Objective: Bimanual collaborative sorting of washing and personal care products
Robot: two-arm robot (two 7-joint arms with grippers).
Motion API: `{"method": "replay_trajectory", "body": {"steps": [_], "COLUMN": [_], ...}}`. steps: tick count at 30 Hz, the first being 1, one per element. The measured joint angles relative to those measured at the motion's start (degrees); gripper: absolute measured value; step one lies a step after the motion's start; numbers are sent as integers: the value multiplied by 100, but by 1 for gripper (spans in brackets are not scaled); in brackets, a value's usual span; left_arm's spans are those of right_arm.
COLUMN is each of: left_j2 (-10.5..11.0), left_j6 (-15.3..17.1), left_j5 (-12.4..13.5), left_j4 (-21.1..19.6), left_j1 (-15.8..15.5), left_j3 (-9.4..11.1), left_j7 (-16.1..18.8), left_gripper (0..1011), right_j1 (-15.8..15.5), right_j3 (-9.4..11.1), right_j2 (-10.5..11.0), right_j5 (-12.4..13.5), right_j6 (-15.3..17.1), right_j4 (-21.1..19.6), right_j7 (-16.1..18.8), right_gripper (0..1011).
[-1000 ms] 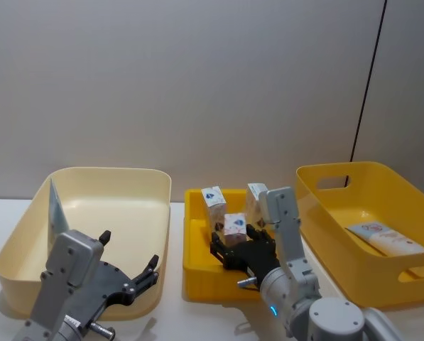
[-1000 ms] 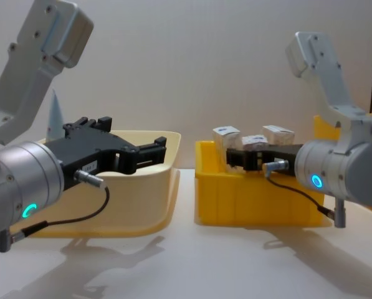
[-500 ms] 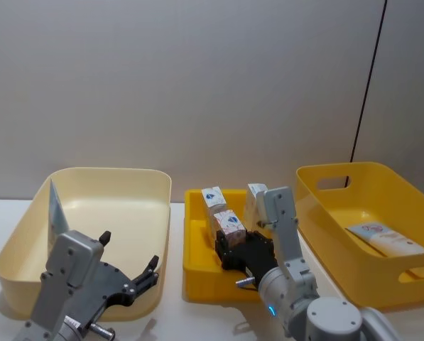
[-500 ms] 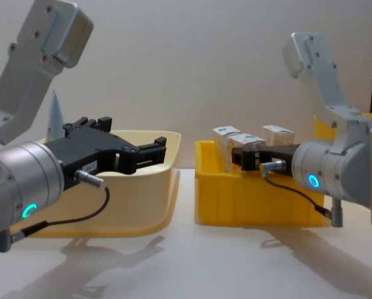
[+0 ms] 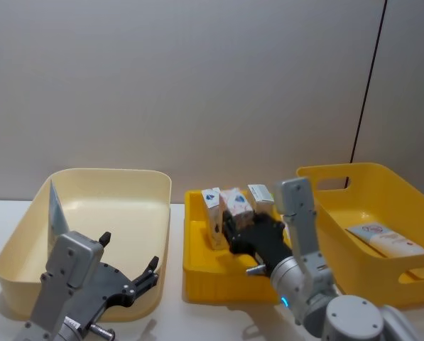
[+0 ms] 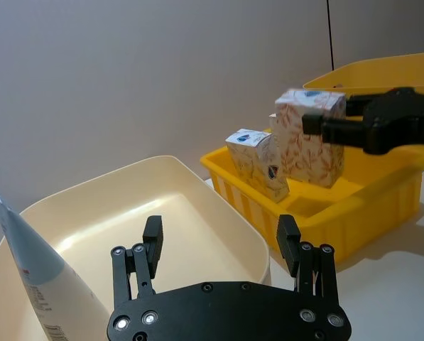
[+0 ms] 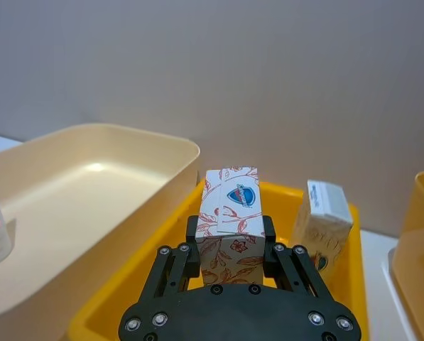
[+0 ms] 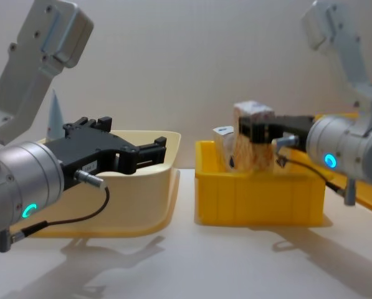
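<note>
Right gripper (image 7: 229,245) fingers grasping a carton (image 7: 230,213) above small yellow bin (image 5: 197,264), two cartons (image 5: 212,206) beside. Left gripper (image 6: 222,245) released over cream bin (image 5: 148,181) near corner; tube (image 5: 55,209) at far-left wall.

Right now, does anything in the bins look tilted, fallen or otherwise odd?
Nothing is spilled or damaged. The right gripper holds one carton upright above the small yellow bin. Beside it, another carton leans slightly. One squeeze tube lies flat in the large yellow bin.

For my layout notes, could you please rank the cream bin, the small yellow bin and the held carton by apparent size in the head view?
1. Cream bin
2. Small yellow bin
3. Held carton, in the right claw, clearly smallest.
</note>
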Motion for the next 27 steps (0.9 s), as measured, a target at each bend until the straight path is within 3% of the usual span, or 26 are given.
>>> {"method": "replay_trajectory", "body": {"steps": [12,27], "left_j2": [1,1], "left_j6": [0,0], "left_j5": [0,0], "left_j4": [0,0], "left_j1": [0,0], "left_j3": [0,0], "left_j7": [0,0], "left_gripper": [1002,1002], "right_j1": [-156,-580], "right_j3": [295,1105], "right_j2": [223,586], "right_j5": [51,100], "right_j6": [-436,-651], "right_j4": [-680,-1733], "right_j7": [135,-103], "right_gripper": [453,453]}}
